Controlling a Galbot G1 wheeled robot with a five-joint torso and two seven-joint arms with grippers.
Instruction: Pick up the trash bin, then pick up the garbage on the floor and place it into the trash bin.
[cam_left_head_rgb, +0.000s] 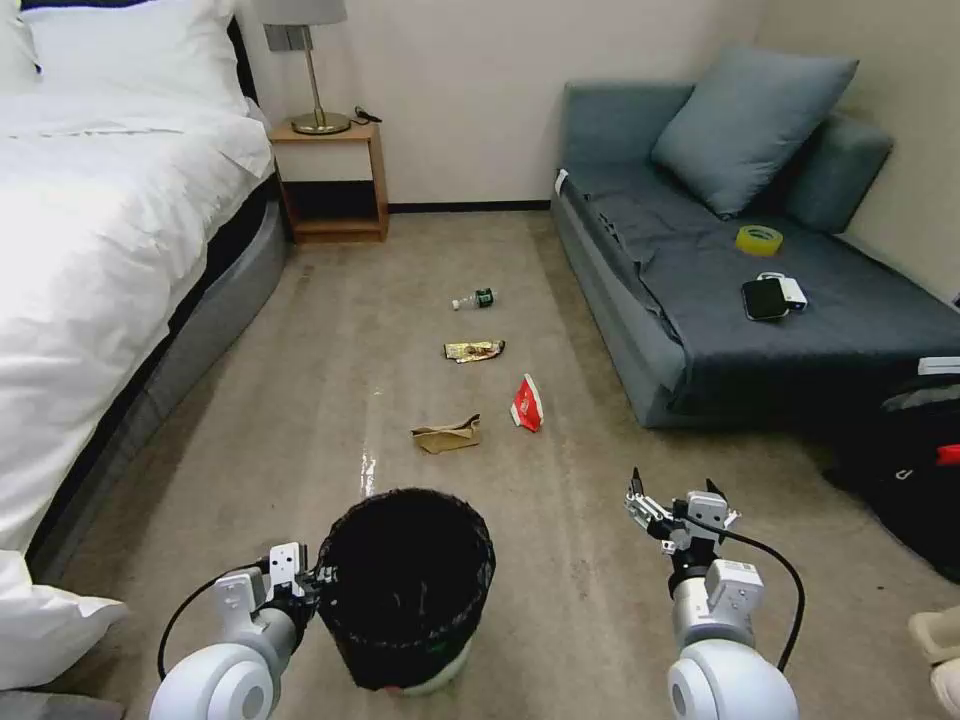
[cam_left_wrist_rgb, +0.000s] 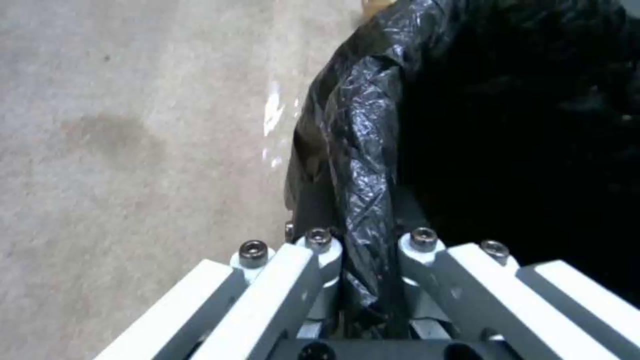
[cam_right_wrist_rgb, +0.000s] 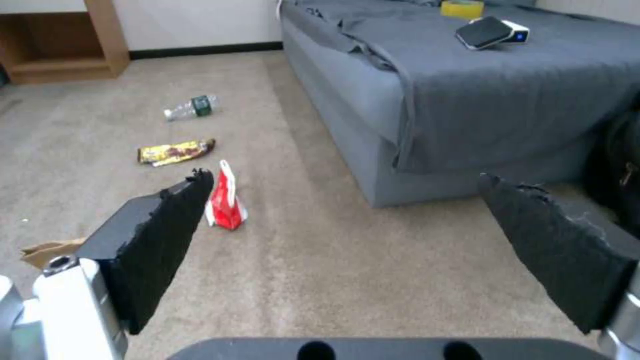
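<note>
The left gripper is clamped on the rim of the trash bin, the garbage lies beyond the bin, and the right gripper, spread wide, hovers beside it

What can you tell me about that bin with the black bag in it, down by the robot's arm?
The bin is small and round, white where its base shows, lined with a crinkled, glossy black plastic bag folded over the rim. It stands upright on the carpet, mouth open, its inside too dark to see into. The left gripper is shut on its rim, one finger outside and the other inside, pinching bag and wall together. The litter lies on the floor beyond it, apart from it.
</note>
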